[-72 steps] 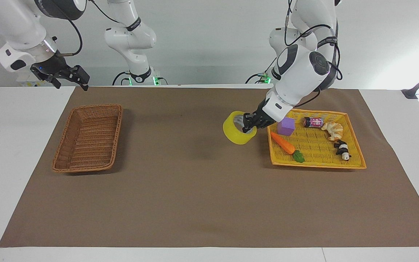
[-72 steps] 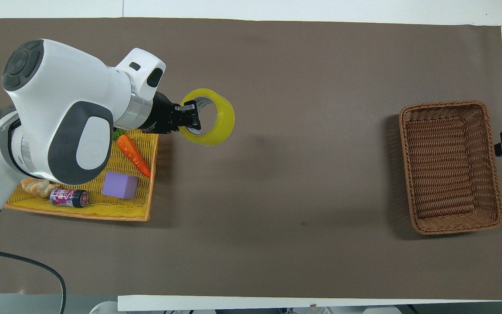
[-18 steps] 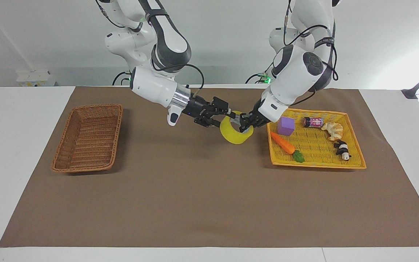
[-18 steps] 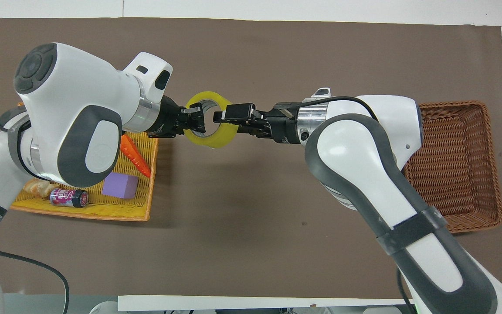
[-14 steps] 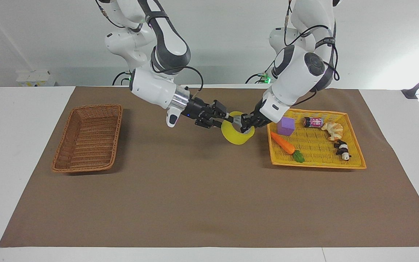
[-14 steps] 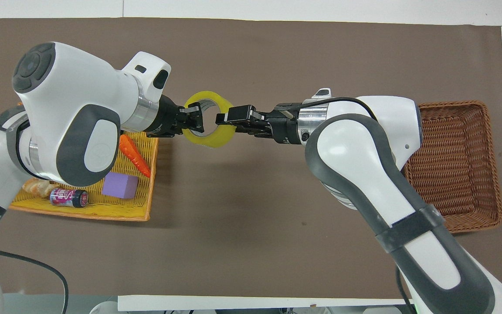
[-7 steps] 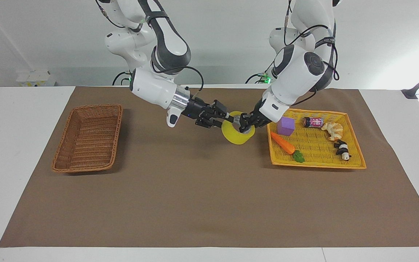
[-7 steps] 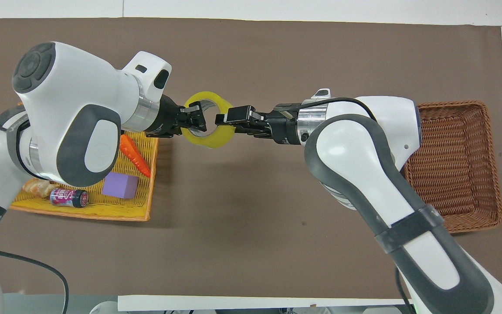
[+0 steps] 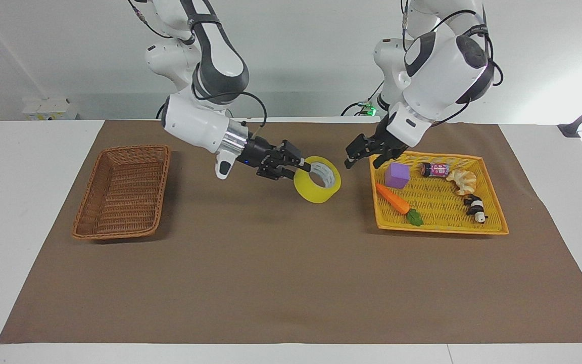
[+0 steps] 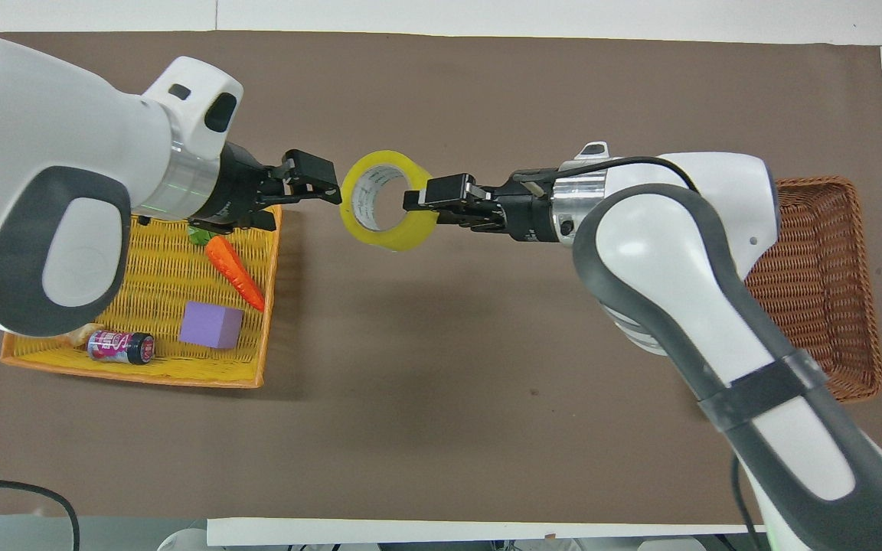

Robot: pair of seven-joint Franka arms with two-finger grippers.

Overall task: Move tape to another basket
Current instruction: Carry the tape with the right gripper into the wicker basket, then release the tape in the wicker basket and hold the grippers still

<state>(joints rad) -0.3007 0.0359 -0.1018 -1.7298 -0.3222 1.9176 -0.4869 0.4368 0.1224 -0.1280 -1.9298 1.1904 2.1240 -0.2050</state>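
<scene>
The yellow tape roll point(image 9: 317, 186) hangs in the air over the brown mat, close to the yellow tray. My right gripper point(image 9: 298, 169) is shut on the rim of the roll at the side toward the right arm's end; it also shows in the overhead view point(image 10: 419, 200), as does the tape point(image 10: 385, 200). My left gripper point(image 9: 361, 161) is open and empty, raised over the edge of the yellow tray, apart from the tape; the overhead view shows it too point(image 10: 299, 191). The brown wicker basket point(image 9: 119, 194) stands empty at the right arm's end point(image 10: 824, 268).
A flat yellow-orange tray point(image 9: 442, 207) at the left arm's end holds a carrot point(image 9: 393, 198), a purple block point(image 9: 397, 175), a small can point(image 9: 435, 169), a bread piece point(image 9: 463, 181) and a black-and-white toy point(image 9: 475, 207). A brown mat point(image 9: 271, 278) covers the table.
The right arm came in and shut on the tape held by the left gripper. The left gripper has let go and pulled up and back toward the tray. The tape has shifted slightly toward the basket.
</scene>
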